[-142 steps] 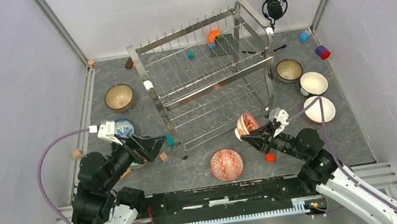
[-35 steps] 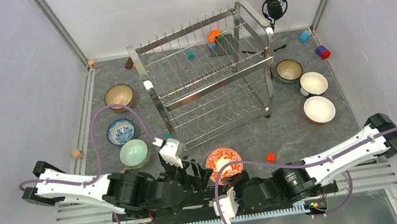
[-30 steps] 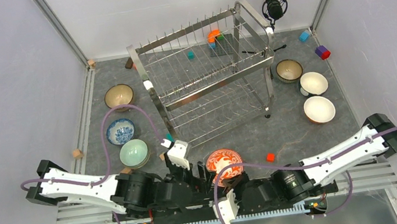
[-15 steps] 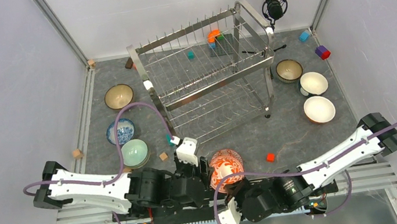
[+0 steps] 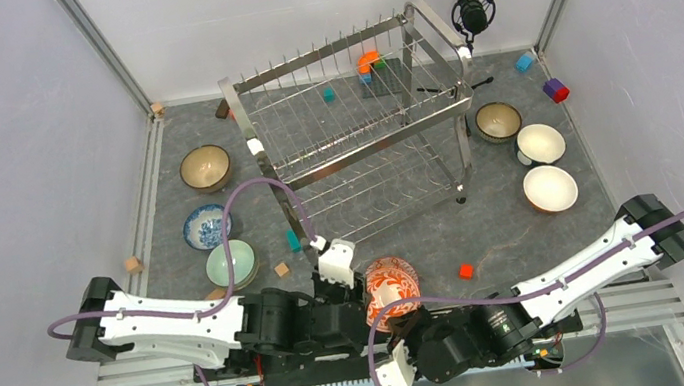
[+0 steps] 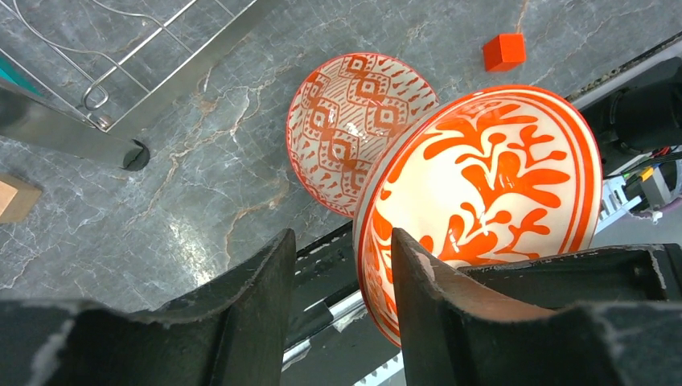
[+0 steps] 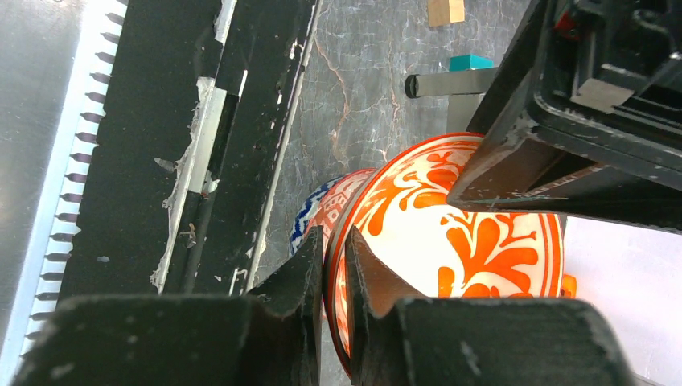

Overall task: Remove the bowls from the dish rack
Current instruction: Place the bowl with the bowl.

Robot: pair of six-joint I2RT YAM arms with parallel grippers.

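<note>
My right gripper [image 7: 332, 237] is shut on the rim of a red-and-white floral bowl [image 7: 474, 233], holding it tilted on edge above the table's near edge [image 5: 391, 282]. The left gripper [image 6: 342, 241] stands open astride that bowl's rim [image 6: 482, 177], the rim close to its right finger [image 6: 418, 265] and a gap at the left finger. Under it, a second red-patterned bowl [image 6: 354, 129] rests on the table. The dish rack [image 5: 361, 140] stands behind, no bowl showing in it. Brown [image 5: 205, 167], blue-and-white [image 5: 205, 226] and pale green [image 5: 230, 264] bowls sit left. A brown bowl [image 5: 497, 120] and two white bowls [image 5: 540, 143] [image 5: 550, 188] sit right.
A red block [image 5: 465, 272] lies just right of the held bowl. A teal block [image 5: 293, 241] and a tan block [image 5: 281, 269] lie by the rack's near left foot. A black microphone [image 5: 473, 11] stands at the back right, with more blocks around it.
My left arm has swung right from the pale green bowl to the floral bowl, and its jaws have narrowed round the rim. The right gripper has turned the bowl flatter.
</note>
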